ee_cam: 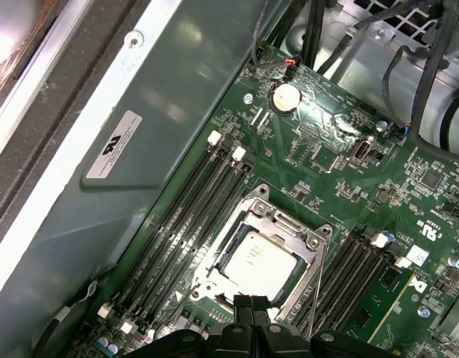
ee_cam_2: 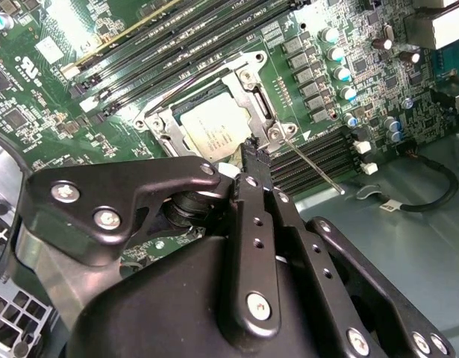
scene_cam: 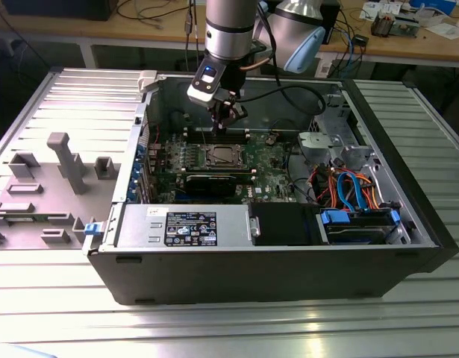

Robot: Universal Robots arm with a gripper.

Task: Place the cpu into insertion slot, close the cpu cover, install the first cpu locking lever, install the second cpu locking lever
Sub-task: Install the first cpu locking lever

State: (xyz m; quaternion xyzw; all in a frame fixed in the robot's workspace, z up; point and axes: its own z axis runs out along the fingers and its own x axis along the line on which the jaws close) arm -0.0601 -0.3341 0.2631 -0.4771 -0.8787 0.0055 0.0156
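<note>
- The hand [ee_cam_2: 251, 149] hangs inside the open computer case [scene_cam: 289, 261], which stands on the ribbed metal table [scene_cam: 214, 321].
- In the first wrist view its two black fingertips [ee_cam: 244, 302] are pressed together, and nothing is visible between them.
- The cpu [ee_cam: 257, 261] lies directly beneath the hand, just ahead of the fingertips. It is a small flat square with a dull, pale silver-grey top that catches the light and carries faint print.
- It sits flat in the insertion slot [ee_cam: 230, 240], whose dark inside shows as a narrow band along the chip's edges.
- The cpu cover [ee_cam: 283, 221] is a thin silver frame with a square middle opening. It lies down around the cpu, and the chip's top shows through the opening.
- A thin metal lever [ee_cam_2: 315, 165] runs out from a corner of the cover, near the fingertips, and crosses over one bank of the memory slots [ee_cam_2: 322, 153]. Whether the hand touches it cannot be told.
- The long black memory slots flank the socket on both sides of the hand, on the green circuit board [ee_cam: 341, 149].
- In the exterior view the hand [scene_cam: 228, 118] is above the cpu [scene_cam: 219, 155].
</note>
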